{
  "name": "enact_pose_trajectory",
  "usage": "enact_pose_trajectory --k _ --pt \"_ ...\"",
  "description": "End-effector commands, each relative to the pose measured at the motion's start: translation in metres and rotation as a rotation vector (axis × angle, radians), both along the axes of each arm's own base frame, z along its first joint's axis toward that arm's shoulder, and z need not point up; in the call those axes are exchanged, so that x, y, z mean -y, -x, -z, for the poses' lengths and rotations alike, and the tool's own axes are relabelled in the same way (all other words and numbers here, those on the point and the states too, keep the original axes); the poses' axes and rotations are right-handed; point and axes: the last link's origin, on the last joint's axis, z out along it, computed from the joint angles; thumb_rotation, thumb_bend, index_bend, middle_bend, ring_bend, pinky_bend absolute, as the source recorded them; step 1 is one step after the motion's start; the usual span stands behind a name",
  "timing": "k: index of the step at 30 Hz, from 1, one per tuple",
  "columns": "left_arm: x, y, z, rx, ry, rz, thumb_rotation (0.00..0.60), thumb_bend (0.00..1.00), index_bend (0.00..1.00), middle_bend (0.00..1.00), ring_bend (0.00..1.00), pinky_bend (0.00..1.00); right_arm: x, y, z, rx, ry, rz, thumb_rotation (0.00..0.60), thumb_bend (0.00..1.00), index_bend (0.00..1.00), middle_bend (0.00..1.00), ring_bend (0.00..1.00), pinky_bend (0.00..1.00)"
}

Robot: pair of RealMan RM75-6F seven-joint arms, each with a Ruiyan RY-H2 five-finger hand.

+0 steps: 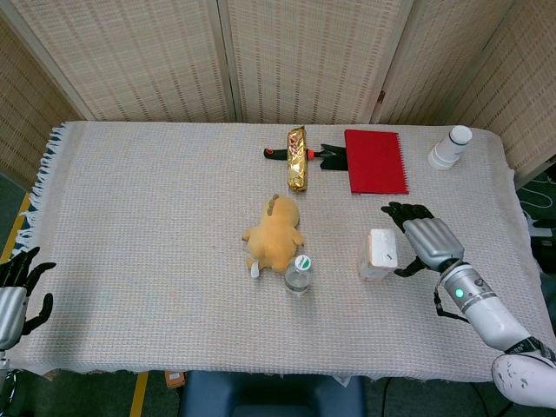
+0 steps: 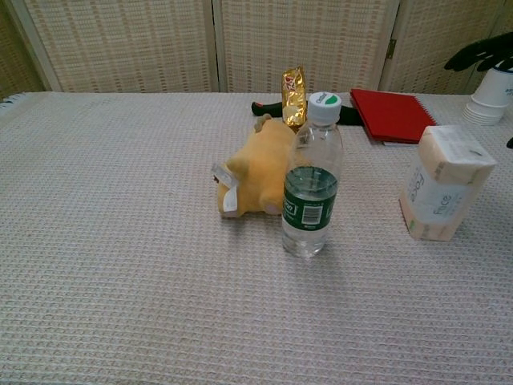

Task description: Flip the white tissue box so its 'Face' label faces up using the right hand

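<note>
Woven straw-coloured screen panels [image 1: 287, 52] stand behind the tabletop [image 1: 148, 217], which wears a pale woven cloth fringed at its left edge. Dark floor [image 1: 9, 195] with a yellow stripe [image 1: 139, 395] shows beside it.

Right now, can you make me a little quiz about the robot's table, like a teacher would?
1. True or false: the right hand is holding the tissue box.
2. Which thing stands right in front of the yellow plush toy, nearest the robot? A) the water bottle B) a blue mug C) a banana
3. Fill in: the red notebook lies at the far side of the table, with the white ____ further to the robot's right.

Key
1. False: the hand is beside the box with its fingers apart, gripping nothing. The box stands on end.
2. A
3. cup
</note>
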Motion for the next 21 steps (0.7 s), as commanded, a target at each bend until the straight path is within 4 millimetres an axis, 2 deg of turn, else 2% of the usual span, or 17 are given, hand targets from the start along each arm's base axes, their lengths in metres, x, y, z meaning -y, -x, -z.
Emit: enact_pose_trajectory --k 1,21 --pt "0.0 0.0 0.0 0.001 -0.002 -0.001 0.6 0.5 0.23 0.0 0.0 0.1 0.007 -0.01 0.009 -0.045 -0.061 0.016 0.6 0.0 0.0 0.0 0.0 0.0" --pt "0.0 0.002 -0.002 0.003 -0.005 -0.011 0.6 0.5 0.23 0.0 0.0 0.1 0.025 0.003 0.043 -0.065 -0.096 0.08 0.6 0.0 0.0 0.0 0.02 0.0"
